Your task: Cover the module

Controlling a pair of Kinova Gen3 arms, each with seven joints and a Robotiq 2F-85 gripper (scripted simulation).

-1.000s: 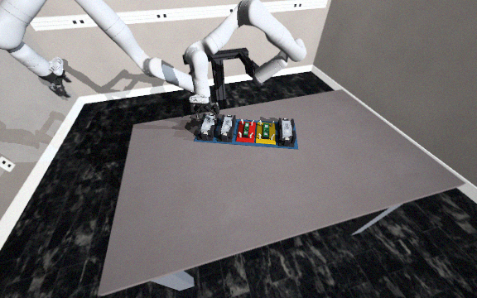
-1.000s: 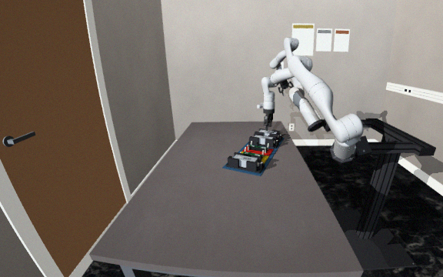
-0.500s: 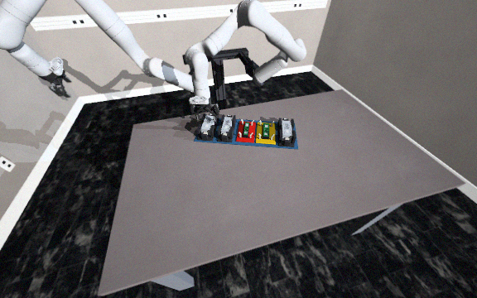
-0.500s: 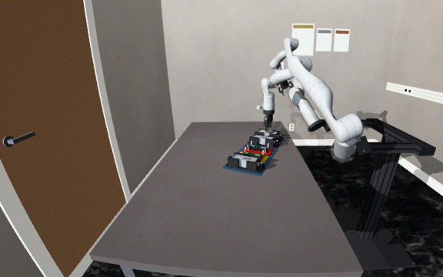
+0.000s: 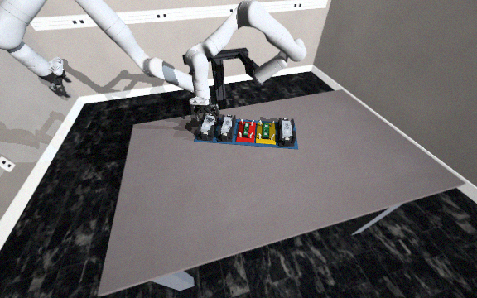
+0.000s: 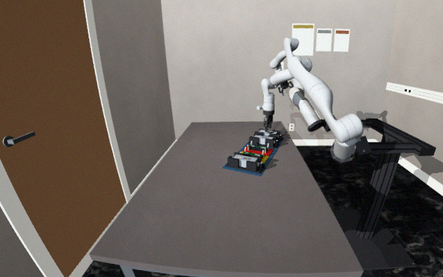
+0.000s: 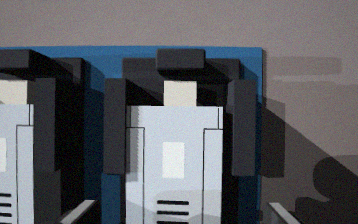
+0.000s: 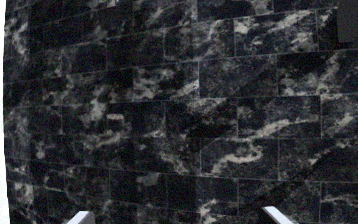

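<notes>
Your left gripper (image 5: 206,117) (image 6: 268,127) (image 7: 182,212) stands fully open above the nine-o'clock cover (image 5: 207,125) (image 7: 172,155), holding nothing; your right gripper (image 5: 61,88) (image 8: 175,216), fully open, is likewise unloaded.

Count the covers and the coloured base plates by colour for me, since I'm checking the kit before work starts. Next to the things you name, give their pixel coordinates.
Grey covers (image 5: 208,125) (image 6: 246,158): 3
Red base plate (image 5: 246,139) (image 6: 264,152): 1
Yellow base plate (image 5: 266,141) (image 6: 265,158): 1
Total: 5
</notes>
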